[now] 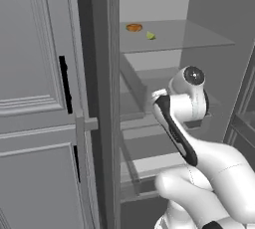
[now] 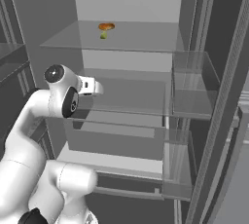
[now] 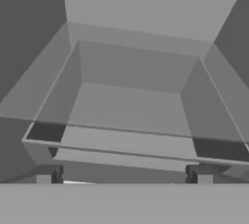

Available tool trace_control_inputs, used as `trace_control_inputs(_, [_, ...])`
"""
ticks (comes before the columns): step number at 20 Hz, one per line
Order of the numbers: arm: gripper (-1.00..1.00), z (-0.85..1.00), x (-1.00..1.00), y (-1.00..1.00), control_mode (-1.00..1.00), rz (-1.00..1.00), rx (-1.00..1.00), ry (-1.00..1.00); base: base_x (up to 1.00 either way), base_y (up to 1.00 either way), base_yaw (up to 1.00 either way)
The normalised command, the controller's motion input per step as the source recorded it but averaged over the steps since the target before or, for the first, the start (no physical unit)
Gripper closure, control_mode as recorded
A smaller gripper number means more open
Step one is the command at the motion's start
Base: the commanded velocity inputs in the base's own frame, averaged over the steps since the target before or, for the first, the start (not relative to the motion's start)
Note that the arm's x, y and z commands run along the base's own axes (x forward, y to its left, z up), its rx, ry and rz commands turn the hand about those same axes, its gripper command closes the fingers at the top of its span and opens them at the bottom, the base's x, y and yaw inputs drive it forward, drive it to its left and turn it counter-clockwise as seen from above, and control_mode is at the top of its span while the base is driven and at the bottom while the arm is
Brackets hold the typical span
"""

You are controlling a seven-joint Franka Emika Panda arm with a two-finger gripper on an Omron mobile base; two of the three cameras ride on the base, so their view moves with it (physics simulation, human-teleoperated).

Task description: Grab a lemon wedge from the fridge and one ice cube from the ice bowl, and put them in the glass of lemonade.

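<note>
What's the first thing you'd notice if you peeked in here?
The fridge stands open, and on its top glass shelf a tiny yellow-green lemon wedge lies beside an orange oblong item, the only colour here. Below them, the robot's white arm reaches in toward the lower shelves, its end effector open.

an orange oblong item (image 1: 133, 27) lies beside the lemon wedge.

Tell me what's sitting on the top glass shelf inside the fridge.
On the top glass shelf lie the lemon wedge and, beside it, an orange oblong item. Nothing covers them.
</note>
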Motion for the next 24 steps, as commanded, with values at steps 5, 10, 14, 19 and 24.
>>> trace_control_inputs(5, [-1.0, 0.0, 0.0, 0.0, 1.0, 0.0, 0.0, 0.0, 0.78, -0.03, 0.0])
trace_control_inputs(10, [-1.0, 0.0, 0.0, 0.0, 1.0, 0.0, 0.0, 0.0, 0.51, -0.2, 0.0])
trace_control_inputs(14, [-1.0, 0.86, -0.24, -0.46, -1.0, -0.02, 0.05, -0.04, 0.0, 0.0, 0.0])
trace_control_inputs(19, [-1.0, 1.0, -0.15, -0.06, -1.0, -0.12, 0.0, -0.06, 0.0, 0.0, 0.0])
trace_control_inputs(24, [-1.0, 1.0, -0.37, -0.1, -1.0, -0.07, 0.01, -0.06, 0.0, 0.0, 0.0])
